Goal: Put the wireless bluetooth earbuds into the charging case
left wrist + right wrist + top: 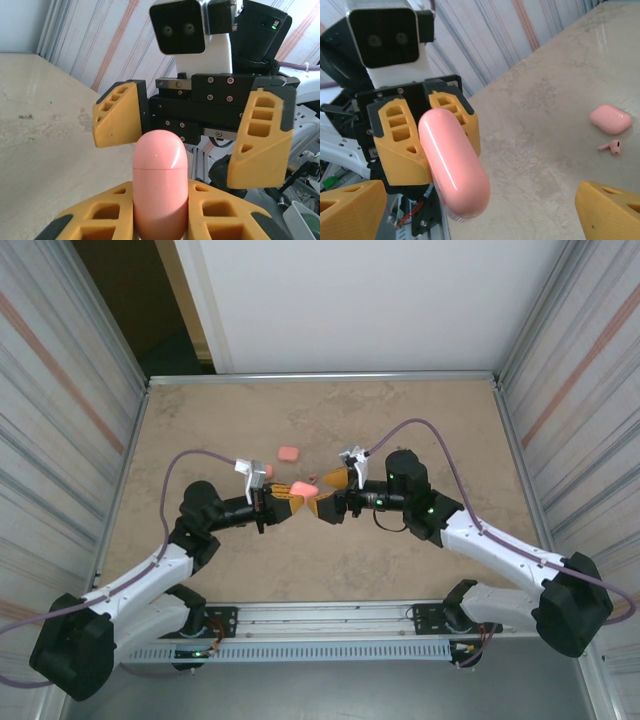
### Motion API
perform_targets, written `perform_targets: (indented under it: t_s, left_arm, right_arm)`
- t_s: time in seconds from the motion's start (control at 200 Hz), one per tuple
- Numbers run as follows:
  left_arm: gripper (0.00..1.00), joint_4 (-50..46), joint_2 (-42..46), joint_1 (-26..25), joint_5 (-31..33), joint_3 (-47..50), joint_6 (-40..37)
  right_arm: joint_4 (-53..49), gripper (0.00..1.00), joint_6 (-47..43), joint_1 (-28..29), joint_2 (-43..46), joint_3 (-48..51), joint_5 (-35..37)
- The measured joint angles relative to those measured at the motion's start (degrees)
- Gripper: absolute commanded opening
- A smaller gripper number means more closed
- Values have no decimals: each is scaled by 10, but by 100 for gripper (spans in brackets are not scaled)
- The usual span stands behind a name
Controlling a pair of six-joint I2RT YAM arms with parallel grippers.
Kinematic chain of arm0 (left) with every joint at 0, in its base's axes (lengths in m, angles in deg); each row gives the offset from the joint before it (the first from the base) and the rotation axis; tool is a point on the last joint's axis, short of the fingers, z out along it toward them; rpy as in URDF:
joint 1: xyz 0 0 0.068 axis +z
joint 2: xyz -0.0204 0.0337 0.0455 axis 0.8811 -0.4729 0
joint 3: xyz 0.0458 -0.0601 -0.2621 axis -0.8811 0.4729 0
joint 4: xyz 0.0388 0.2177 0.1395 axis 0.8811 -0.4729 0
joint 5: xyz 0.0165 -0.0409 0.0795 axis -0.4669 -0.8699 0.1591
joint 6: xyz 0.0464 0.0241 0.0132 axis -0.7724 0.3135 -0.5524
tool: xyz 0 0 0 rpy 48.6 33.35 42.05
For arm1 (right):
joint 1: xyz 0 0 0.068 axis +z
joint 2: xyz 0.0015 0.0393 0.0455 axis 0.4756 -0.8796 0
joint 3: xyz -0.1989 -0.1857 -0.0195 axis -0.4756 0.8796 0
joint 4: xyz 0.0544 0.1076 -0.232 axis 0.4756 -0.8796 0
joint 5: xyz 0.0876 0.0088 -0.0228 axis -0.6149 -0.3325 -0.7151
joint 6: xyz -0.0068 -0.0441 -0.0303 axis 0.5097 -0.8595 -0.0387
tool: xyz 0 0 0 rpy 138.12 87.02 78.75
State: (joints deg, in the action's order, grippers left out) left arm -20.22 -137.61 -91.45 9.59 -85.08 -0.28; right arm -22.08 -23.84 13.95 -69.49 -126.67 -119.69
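Quick status from mid-job: my left fingers are clamped on the pink charging case, gripping its lower half so it sticks out sideways from them, clear of the surface. Its long axis points right at my right fingers, which are spread wide apart, holding nothing, facing the rounded top end from just beside it. The seam looks closed, so I reckon the lid has to come open first, and the right arm is the free one for that.

The right wrist view gives me the rest: one tiny pink earbud lying on the surface, just beside a second case, well apart from the held one. From overhead that earbud is too small to pick out for sure.
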Motion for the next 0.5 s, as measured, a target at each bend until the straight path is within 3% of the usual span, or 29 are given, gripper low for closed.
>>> perform_targets:
  t_s: [0.501]
  left_arm:
    - [0, 8, 8, -1, 4, 0, -2]
  right_arm:
    - [-1, 81, 26, -26, -4, -9, 13]
